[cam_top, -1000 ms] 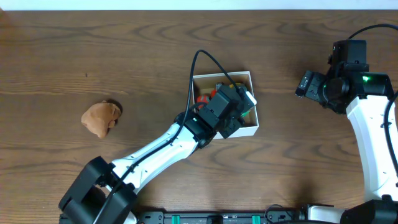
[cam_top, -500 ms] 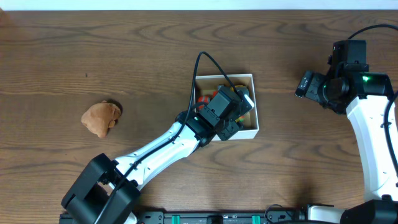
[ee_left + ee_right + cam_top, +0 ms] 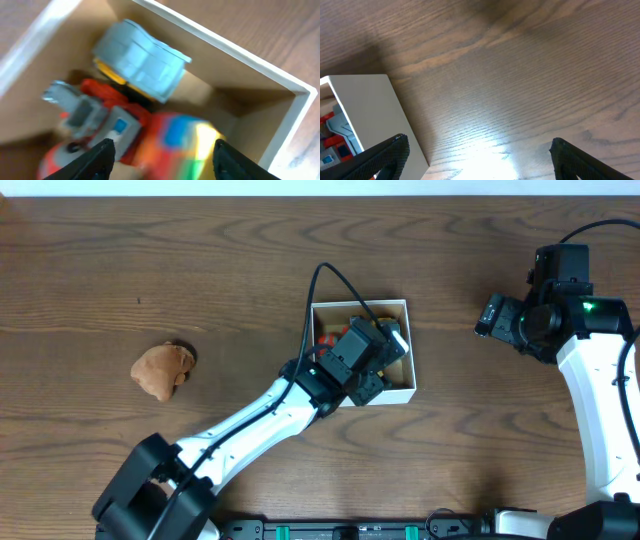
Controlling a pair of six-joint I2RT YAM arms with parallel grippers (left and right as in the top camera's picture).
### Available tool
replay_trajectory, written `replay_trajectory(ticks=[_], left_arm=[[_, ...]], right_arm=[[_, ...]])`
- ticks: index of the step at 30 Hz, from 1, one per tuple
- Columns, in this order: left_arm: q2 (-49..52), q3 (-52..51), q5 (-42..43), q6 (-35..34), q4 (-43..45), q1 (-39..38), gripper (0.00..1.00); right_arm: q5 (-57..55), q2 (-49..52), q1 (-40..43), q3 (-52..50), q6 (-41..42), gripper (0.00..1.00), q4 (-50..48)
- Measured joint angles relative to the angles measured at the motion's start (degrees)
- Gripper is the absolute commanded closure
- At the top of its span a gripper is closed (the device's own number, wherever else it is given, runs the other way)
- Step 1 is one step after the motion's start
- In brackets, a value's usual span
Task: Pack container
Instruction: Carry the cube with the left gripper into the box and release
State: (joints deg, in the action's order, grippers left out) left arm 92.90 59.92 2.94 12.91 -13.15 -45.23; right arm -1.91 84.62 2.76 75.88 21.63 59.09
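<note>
Dark wood-grain tabletop (image 3: 100, 260) fills the view, and the small square white-walled box with a tan cardboard inside (image 3: 372, 303) sits near its middle, under your left arm. The left fingers (image 3: 102, 157) stand spread over the box. A blurred red, yellow and green toy (image 3: 180, 140) lies low between them, beside a grey toy car with a yellow underside (image 3: 140, 60) and a red and grey toy (image 3: 95, 110); whether they touch it, you cannot tell. Lift straight up so neither finger hooks a toy or the thin wall and drags the box. The right fingers (image 3: 385, 157) are spread wide and empty over bare wood just beside the box. A tan-brown lumpy object (image 3: 163, 370) lies well apart to the left, likely next to fetch.
</note>
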Motion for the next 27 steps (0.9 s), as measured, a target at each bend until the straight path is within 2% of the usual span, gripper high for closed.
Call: replay_trajectory(ticks=[12,14,17,19,22,27], left_arm=[[-10.6,0.3,-5.6,-4.9,-6.9,6.3,0.39],[-11.0,0.6,-6.0,-6.0,-9.5,7.5,0.44],[-10.7,0.7,-6.2,-8.2,-14.9,9.1,0.64],[-10.3,0.7,-6.3,-9.6,-18.2,9.5,0.7],[-9.6,0.7,-5.0,-11.0,-21.9,9.5,0.74],[-9.1,0.7,-2.2,-12.9,-22.6,9.4,0.75]], right_arm=[[0.0,0.0,0.0,0.0,0.0,0.07,0.0],[0.0,0.0,0.0,0.0,0.0,0.07,0.0],[0.0,0.0,0.0,0.0,0.0,0.07,0.0],[0.0,0.0,0.0,0.0,-0.2,0.07,0.0],[0.0,0.0,0.0,0.0,-0.2,0.07,0.0],[0.0,0.0,0.0,0.0,-0.2,0.07,-0.1]])
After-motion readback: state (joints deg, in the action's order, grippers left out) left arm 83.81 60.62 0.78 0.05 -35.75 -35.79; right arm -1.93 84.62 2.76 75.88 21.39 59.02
